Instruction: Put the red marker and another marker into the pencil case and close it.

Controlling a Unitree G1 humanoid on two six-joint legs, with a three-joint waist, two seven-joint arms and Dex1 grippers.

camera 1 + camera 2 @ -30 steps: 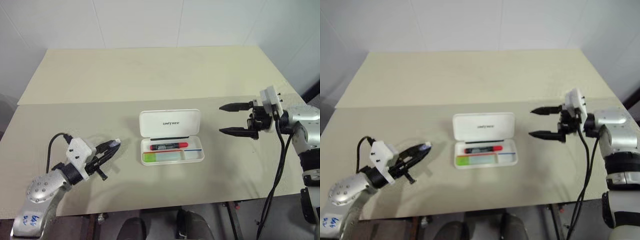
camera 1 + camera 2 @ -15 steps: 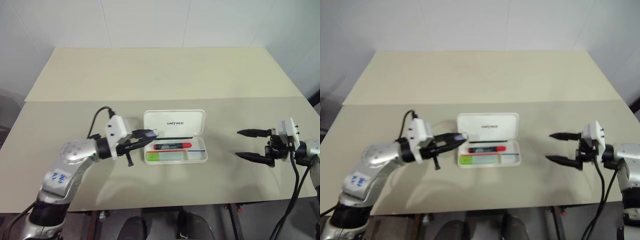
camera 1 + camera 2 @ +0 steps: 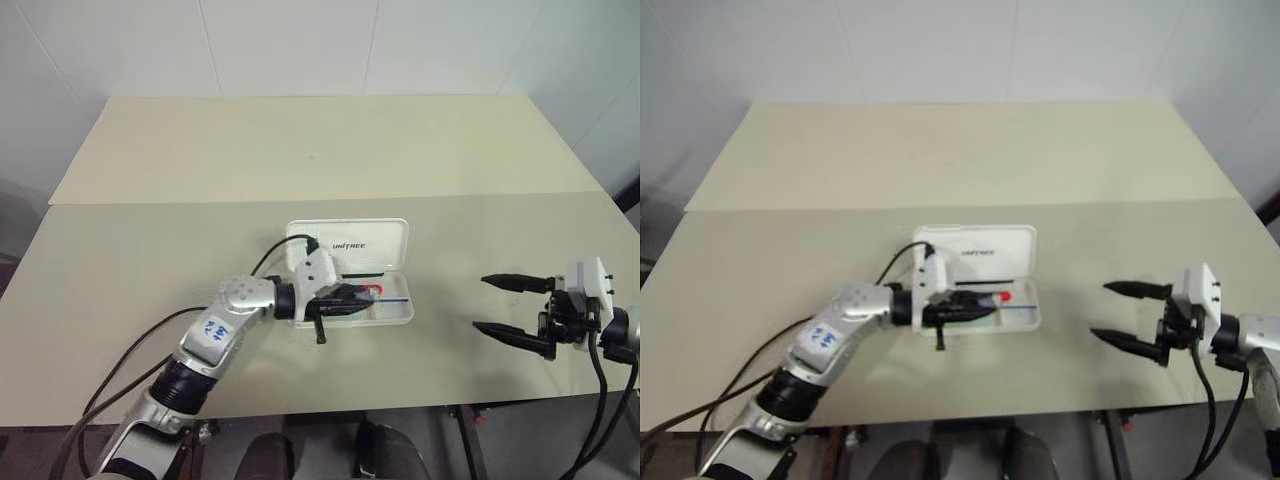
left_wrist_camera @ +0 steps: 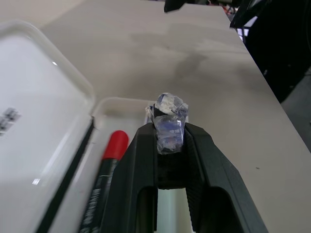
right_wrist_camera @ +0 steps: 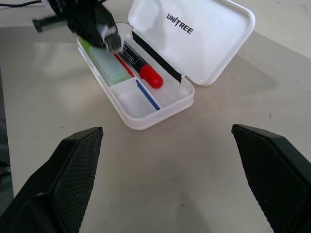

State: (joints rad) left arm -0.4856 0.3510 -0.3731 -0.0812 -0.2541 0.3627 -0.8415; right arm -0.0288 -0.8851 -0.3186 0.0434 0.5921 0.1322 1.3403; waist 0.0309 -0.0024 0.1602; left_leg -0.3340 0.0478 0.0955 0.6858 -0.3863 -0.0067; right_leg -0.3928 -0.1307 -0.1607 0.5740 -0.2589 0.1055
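The left gripper [image 3: 352, 297] is now positioned over the open pencil case [image 3: 385, 243]; the right gripper [image 3: 508, 307] is withdrawn nearer.

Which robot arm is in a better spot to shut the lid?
Probably the left. Its tool hangs over the open pencil case, right by the raised lid. The right tool is open, off to the side, apart from the case.

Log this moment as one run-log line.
left gripper: shut, over open pencil case | red marker, light-green marker: inside case | lid: up | right gripper: open, empty, apart on the case's right
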